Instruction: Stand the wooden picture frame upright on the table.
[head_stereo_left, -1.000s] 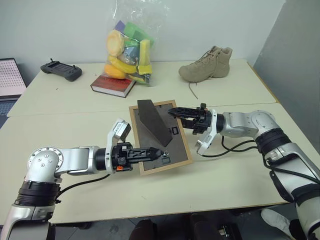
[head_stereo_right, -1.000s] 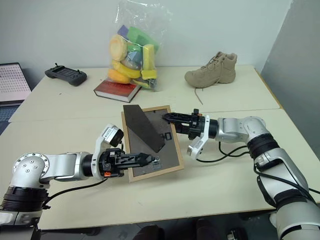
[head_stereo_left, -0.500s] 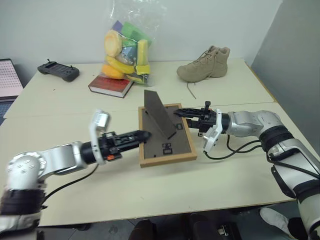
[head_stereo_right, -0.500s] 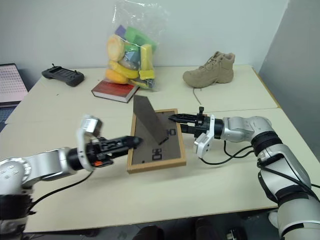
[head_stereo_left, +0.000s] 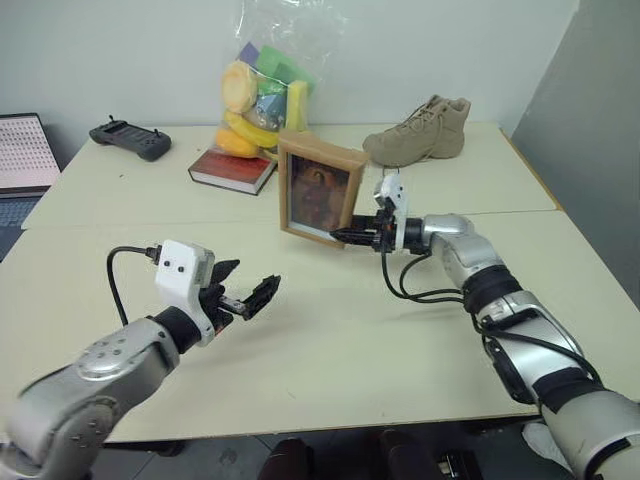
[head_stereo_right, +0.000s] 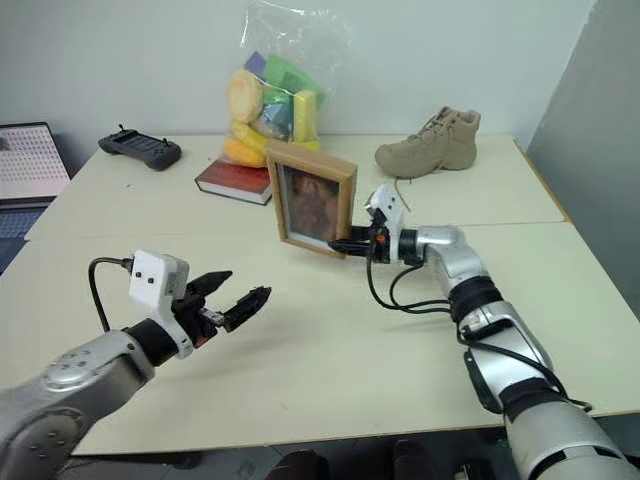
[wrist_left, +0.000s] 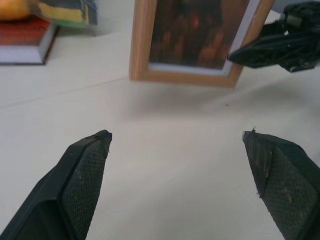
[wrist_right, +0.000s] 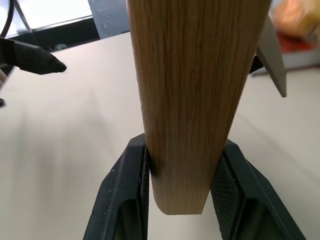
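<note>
Wooden picture frame (head_stereo_left: 320, 192) upright mid-table (head_stereo_left: 400, 330), toward the far edge, pinched at lower side rail by right claw (head_stereo_left: 352, 237); left claw (head_stereo_left: 247, 290) open, empty. Probably light, rigid, tippy; glass possibly fragile

The top of the wooden picture frame (wrist_left: 195, 42) is cut off in the left wrist view, and its portrait is blurred there. In the right wrist view only one edge of the frame is seen; whether its foot touches the table (head_stereo_left: 400, 330) cannot be told. The book (head_stereo_left: 232, 169) is partly hidden behind the frame. The bag's (head_stereo_left: 265, 85) contents can be seen: colourful toy pieces, among them a yellow banana.
</note>
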